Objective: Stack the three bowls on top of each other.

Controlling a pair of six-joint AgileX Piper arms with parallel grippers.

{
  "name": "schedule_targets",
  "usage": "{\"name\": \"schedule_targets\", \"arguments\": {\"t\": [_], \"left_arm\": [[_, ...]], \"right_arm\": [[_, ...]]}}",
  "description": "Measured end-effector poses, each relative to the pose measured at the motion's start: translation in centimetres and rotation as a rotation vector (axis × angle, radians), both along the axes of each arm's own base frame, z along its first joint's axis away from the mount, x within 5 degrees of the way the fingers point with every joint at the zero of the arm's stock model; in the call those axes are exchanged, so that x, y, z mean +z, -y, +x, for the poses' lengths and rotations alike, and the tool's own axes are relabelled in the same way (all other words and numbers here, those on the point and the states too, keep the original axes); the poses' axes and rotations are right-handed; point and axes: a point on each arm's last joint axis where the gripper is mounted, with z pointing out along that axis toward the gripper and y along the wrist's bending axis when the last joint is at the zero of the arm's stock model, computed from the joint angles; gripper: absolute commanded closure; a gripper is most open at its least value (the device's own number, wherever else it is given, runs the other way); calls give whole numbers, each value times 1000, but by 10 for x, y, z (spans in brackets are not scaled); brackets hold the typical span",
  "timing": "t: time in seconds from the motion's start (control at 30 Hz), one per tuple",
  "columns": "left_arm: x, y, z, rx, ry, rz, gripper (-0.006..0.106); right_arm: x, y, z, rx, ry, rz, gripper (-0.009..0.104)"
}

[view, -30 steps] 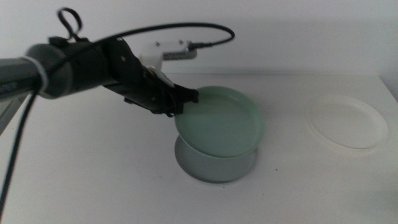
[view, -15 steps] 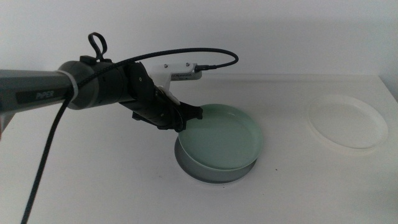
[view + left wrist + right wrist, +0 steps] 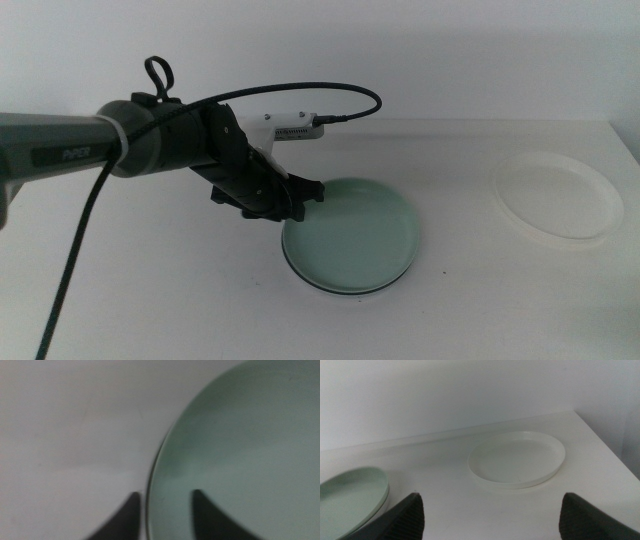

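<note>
Middle view shows the left tool (image 3: pixel 300 196) straddling, jaws apart, the rim of the mint bowl (image 3: pixel 352 234) nested on the grey bowl (image 3: pixel 345 288) at centre, while the white bowl (image 3: pixel 557 195) lies far right on the worktop (image 3: pixel 150 290), nearer the spread, empty right tool (image 3: pixel 490 510)

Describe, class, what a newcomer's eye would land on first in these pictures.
First comes the dark left tool, reaching in from the left with its jaws astride the far-left rim of the green bowl. That bowl sits in the grey bowl at the table's middle, only an edge of grey showing. The white bowl lies alone at far right; the right tool waits open, facing it.
</note>
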Motion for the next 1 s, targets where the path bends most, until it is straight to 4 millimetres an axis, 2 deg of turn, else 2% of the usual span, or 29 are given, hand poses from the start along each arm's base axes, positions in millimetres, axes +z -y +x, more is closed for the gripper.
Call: {"name": "schedule_targets", "arguments": {"t": [0.13,0.2,0.33,0.5,0.6,0.7,0.83,0.9,1.0], "left_arm": [[18,-6,-4,-54,29,11,7],[42,-9,-10,-95,85,7,7],[111,-18,-36,-174,249,-17,7],[199,-42,-95,-243,457,-37,7],[240,-61,-140,-280,560,-37,7],[265,-77,-181,-317,623,-38,7],[282,-95,-228,-356,661,-35,7],[286,-102,-246,-371,673,-27,7],[291,-109,-264,-379,702,-30,7]], "right_arm": [[0,0,0,0,0,0,20],[0,0,0,0,0,0,20],[0,0,0,0,0,0,20],[0,0,0,0,0,0,20],[0,0,0,0,0,0,20],[0,0,0,0,0,0,20],[0,0,0,0,0,0,20],[0,0,0,0,0,0,20],[0,0,0,0,0,0,20]]}}
